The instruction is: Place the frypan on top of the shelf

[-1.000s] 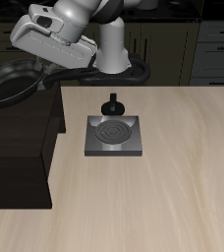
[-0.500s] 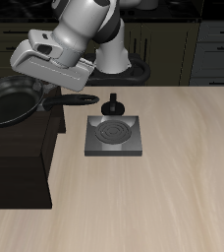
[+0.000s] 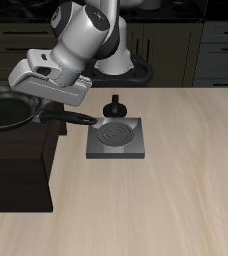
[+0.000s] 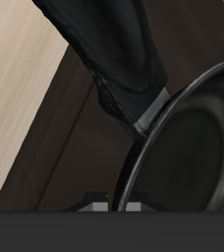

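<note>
Frypan over the shelf

The shelf (image 3: 16,165) stands on the table (image 3: 166,190); the frypan (image 3: 4,112) sits over the shelf's top, handle reaching toward the burner plate (image 3: 117,138), the end effector (image 3: 52,108) clamped on the rim near that handle.

- frypan (image 3: 8,110): black, metal-looking, glossy rim catching light; handle (image 3: 71,117) duller black.
- shelf (image 3: 21,170): dark brown-black wood, matt.
- table (image 3: 176,190): pale wood, fine grain, smooth, low sheen.
- burner plate (image 3: 117,138): grey metal look, satin; spiral coil darker.
- knob (image 3: 115,105): black, plastic-like.
- gripper (image 3: 52,85) housing: light grey, smooth, slight gloss.
</note>
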Available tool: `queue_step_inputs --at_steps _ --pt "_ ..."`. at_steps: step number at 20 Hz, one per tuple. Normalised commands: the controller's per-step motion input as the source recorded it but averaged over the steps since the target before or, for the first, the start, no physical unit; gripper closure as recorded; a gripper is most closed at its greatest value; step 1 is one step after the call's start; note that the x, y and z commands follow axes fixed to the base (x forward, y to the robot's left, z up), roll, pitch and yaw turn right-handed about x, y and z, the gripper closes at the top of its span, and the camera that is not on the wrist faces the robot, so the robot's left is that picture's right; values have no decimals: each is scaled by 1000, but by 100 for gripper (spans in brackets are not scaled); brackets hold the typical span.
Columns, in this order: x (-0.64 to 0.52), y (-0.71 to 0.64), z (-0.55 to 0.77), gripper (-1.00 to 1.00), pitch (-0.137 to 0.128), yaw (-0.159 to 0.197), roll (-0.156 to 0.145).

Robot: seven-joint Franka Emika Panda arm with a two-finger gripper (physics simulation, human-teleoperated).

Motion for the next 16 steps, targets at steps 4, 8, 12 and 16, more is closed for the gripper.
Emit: queue_step_inputs --at_steps 4,8,12,16 --pt "-89 163 -115 -100 29 -61 34" --pt "-67 195 74 -100 -14 -43 44" --pt "-125 237 204 -100 -42 -6 57" --pt "-133 142 181 -100 -35 -28 45"
